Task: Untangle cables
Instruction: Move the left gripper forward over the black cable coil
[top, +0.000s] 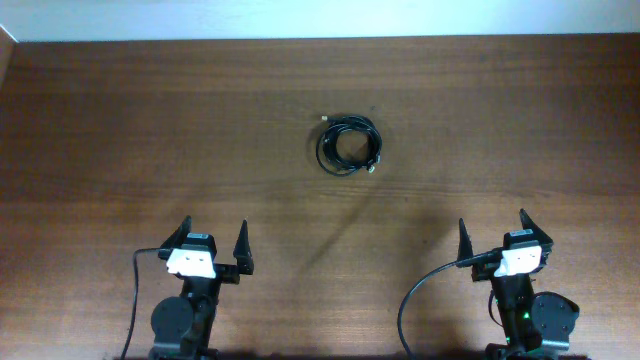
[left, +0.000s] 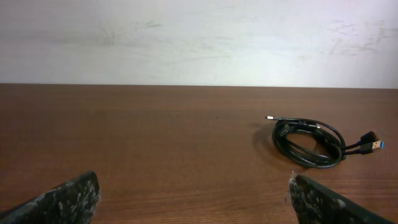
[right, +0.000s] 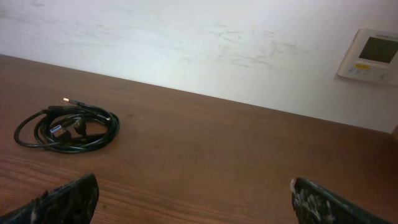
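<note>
The cables (top: 348, 145) lie in one small black coil on the wooden table, slightly right of centre and toward the far side, with metallic plug ends poking out. The same coil (left: 309, 142) shows at the right in the left wrist view and the coil (right: 67, 128) at the left in the right wrist view. My left gripper (top: 213, 236) stands open near the front left edge, well short of the coil. My right gripper (top: 492, 228) stands open at the front right, also far from it. Both hold nothing.
The brown wooden table (top: 150, 130) ends at a white wall (top: 320, 18) along the far side. A white wall panel (right: 370, 56) hangs at the right. Thick black arm cables (top: 415, 295) trail beside each arm base.
</note>
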